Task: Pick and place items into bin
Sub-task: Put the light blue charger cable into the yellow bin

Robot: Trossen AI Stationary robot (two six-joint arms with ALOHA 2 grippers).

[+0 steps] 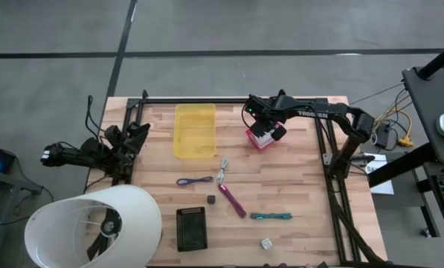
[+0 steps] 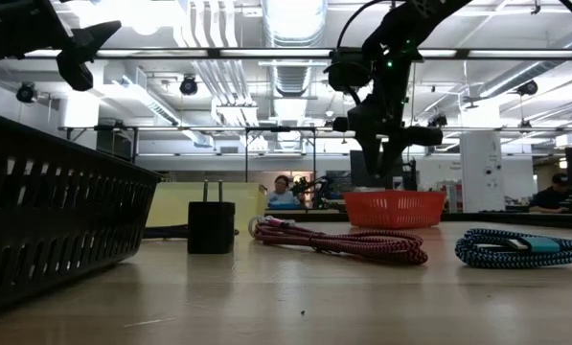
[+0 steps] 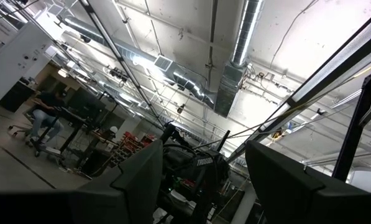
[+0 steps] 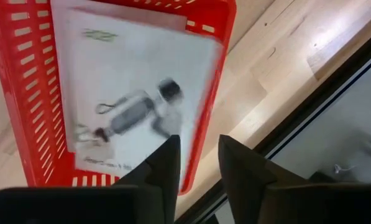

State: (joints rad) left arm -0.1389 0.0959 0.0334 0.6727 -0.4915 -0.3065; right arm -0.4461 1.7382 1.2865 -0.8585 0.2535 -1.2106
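White packet (image 4: 132,99) flat in red bin (image 4: 20,81), lengthwise

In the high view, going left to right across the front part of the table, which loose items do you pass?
Black basket → purple cord loop → small dark cube → magenta cable → clear cube → teal cable.
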